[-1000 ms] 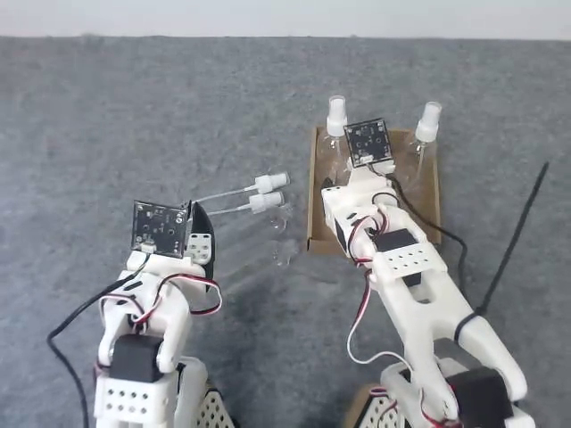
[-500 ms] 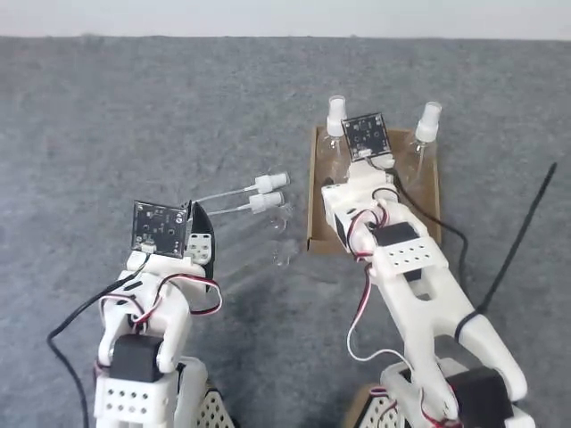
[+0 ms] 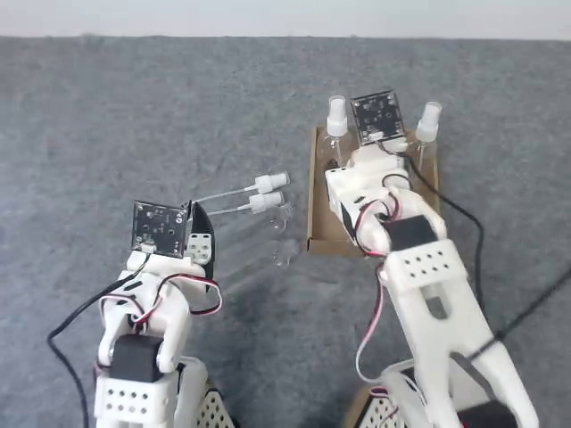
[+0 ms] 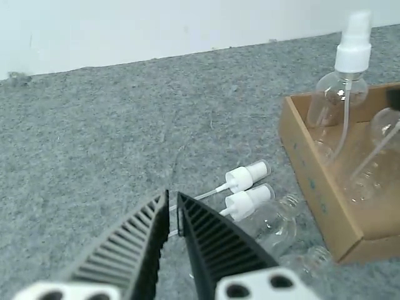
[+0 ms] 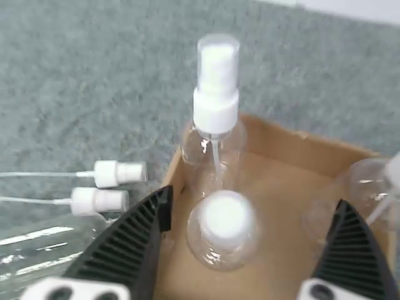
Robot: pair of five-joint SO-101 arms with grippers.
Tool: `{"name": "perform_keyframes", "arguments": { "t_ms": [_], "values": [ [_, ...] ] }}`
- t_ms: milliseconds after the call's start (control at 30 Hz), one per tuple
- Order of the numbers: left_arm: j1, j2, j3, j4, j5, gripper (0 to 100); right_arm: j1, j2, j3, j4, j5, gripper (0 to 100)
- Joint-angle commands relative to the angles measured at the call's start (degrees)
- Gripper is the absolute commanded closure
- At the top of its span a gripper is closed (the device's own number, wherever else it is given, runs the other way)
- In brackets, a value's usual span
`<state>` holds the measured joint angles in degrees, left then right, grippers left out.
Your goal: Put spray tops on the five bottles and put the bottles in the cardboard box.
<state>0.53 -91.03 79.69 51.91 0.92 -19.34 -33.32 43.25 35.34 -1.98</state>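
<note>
The cardboard box (image 3: 313,192) lies on the grey tabletop (image 3: 134,107), to the right of the middle and nearer to the far edge than to the near one. Three bottles stand upright inside it, and each one has a white spray top on it. The first bottle (image 3: 335,134) stands in the far left corner of the box. The second bottle (image 3: 426,134) stands in the far right corner. The third bottle (image 5: 224,232) stands between them, a little closer to the near side of the box. The right gripper (image 5: 250,200) hangs over the box, directly above the third bottle. Its fingers are spread wide, one on each side of that bottle; they do not touch it and they hold nothing. On the tabletop to the left of the box, the far spray top (image 3: 270,182) and the near spray top (image 3: 264,202) lie side by side. Their white heads point toward the box and their thin tubes point toward the left edge. Just beside them, on the near side, two clear bottles without tops lie on their sides: the far open bottle (image 3: 278,220) and the near open bottle (image 3: 284,259). The left gripper (image 4: 173,199) is at the ends of the thin tubes, well apart from the box. Its fingers are closed almost fully, with only a thin slit between them, and nothing is held there. I cannot tell if it touches the tubes.
</note>
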Motion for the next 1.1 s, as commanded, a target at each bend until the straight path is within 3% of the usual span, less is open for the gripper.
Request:
{"name": "perform_keyframes", "arguments": {
  "t_ms": [0,233,333,533,700,867,967,1067],
  "values": [
    [-0.26,-0.62,-0.22,-1.49,0.26,99,0.04,-7.34,-4.84,6.81,0.44,67.5],
    [-0.26,-0.26,-1.45,-1.05,-0.26,99,0.22,-16.04,-4.48,20.88,0.35,67.7],
    [-0.26,-0.18,-4.53,2.64,-2.99,99,-0.22,-19.21,-4.48,28.79,0.35,67.9],
    [-0.26,2.99,-11.56,11.25,-9.85,96,-0.48,-22.46,-4.4,36.44,-0.88,80.9],
    [-3.25,18.81,-19.65,12.48,-13.01,83,-10.15,-22.29,-4.31,40.04,-1.58,79.6],
    [-6.42,37.63,-35.3,21.19,-20.13,83,-22.73,-22.2,0.62,36.44,-12.04,75.7],
    [-6.42,48.97,-43.91,28.66,-27.16,83,-22.37,-22.29,1.85,36.53,-10.64,72.7],
    [-5.71,58.55,-49.27,30.33,-30.24,81,-16.04,-22.81,2.11,38.9,-8.44,70.8]
  ]
}}
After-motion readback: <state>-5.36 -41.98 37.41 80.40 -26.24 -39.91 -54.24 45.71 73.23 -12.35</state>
